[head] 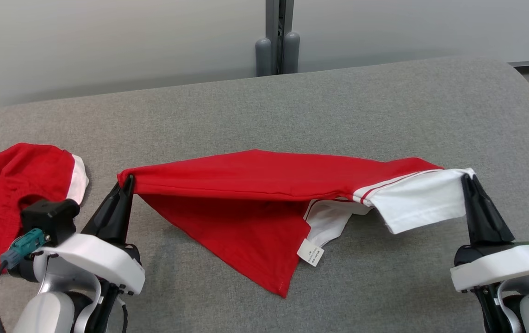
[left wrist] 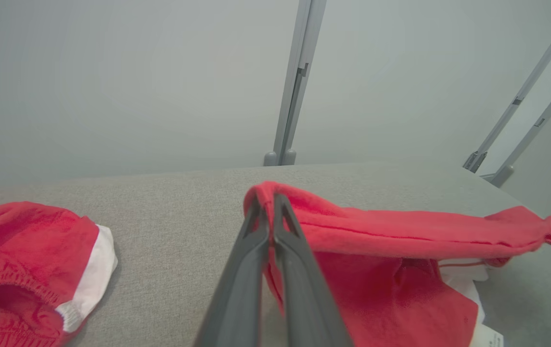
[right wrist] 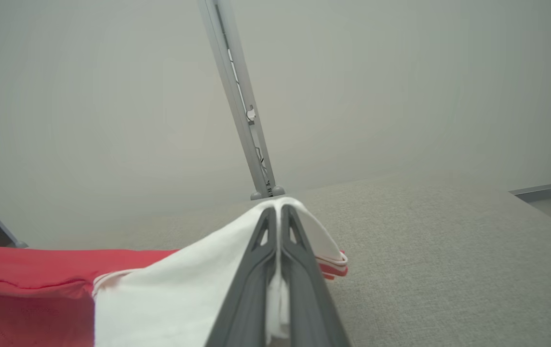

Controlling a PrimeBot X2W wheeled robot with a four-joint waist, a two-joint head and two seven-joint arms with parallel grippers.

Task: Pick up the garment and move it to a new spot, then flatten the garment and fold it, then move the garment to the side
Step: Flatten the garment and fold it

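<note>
A red garment (head: 255, 185) with a white sleeve and red stripes hangs stretched between my two grippers above the grey padded table (head: 320, 106). My left gripper (head: 127, 181) is shut on its red corner, seen close in the left wrist view (left wrist: 269, 202). My right gripper (head: 467, 178) is shut on the white sleeve end; the right wrist view shows white cloth (right wrist: 183, 299) pinched between the fingers (right wrist: 280, 217). A red flap droops to a point on the table, with a white label (head: 310, 253) hanging beside it.
A second red and white garment (head: 9, 185) lies crumpled at the table's left edge, close to my left arm; it also appears in the left wrist view (left wrist: 29, 270). A grey post (head: 278, 46) stands behind the far edge. The table's right corner curves away.
</note>
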